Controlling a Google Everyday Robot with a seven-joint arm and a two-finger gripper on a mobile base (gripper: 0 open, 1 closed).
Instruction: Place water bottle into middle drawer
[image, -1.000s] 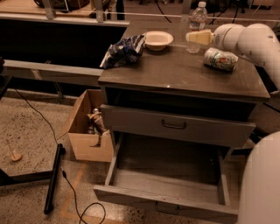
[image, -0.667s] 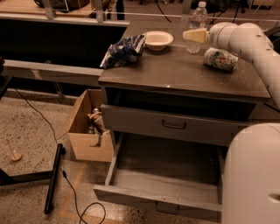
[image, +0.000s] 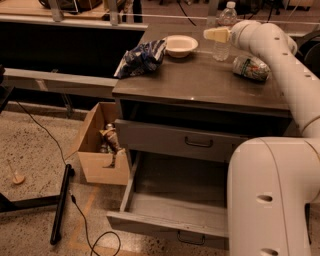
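Note:
The water bottle (image: 224, 30), clear with a white cap, stands upright at the back right of the cabinet top (image: 200, 82). My gripper (image: 216, 34) is level with the bottle's middle and overlaps its left side, its pale tip pointing left. My white arm (image: 280, 60) reaches in from the right over the cabinet top. The middle drawer (image: 150, 210) is pulled far out at the bottom, with its grey tray floor bare and a dark bow handle on its front panel. The drawer above it (image: 165, 140) stands only slightly out.
A green-and-white can (image: 250, 67) lies on its side under my arm. A white bowl (image: 181, 45) and a dark snack bag (image: 142, 57) sit at the back left of the top. A cardboard box (image: 95, 160) with items stands on the floor at left. My arm's large lower segment (image: 270, 200) covers the drawer's right end.
My gripper has shifted a little left against the bottle. My arm's lower segment has swung further into the foreground at lower right. The bottle has not moved.

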